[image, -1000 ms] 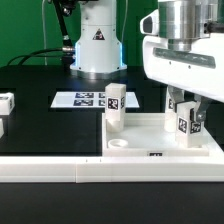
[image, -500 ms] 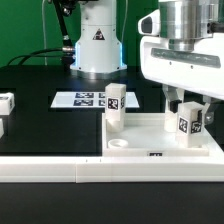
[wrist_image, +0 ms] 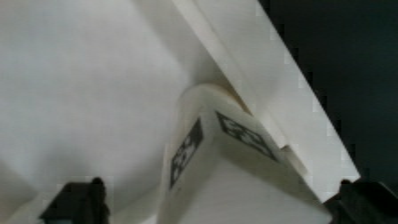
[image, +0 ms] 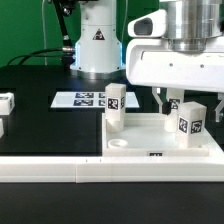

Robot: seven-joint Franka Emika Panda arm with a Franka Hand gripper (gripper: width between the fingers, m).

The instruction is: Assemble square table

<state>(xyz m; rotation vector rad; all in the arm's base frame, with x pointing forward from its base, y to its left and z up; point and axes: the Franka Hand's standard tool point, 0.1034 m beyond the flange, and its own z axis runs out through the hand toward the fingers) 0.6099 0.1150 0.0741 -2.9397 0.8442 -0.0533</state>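
Tool jaws are spread wide above one small white tagged block leg. Two legs are seen standing on the big white plastic square slab. Another leg is left on the black bench.

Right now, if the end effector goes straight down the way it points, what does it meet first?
Probably the tagged leg standing on the square table: the open end effector hangs right above it. Exact depth is unclear.

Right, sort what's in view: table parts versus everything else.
Job:
square table slab
two upright legs on it
loose leg
gripper, open over one leg

Not the job:
marker board
border rail
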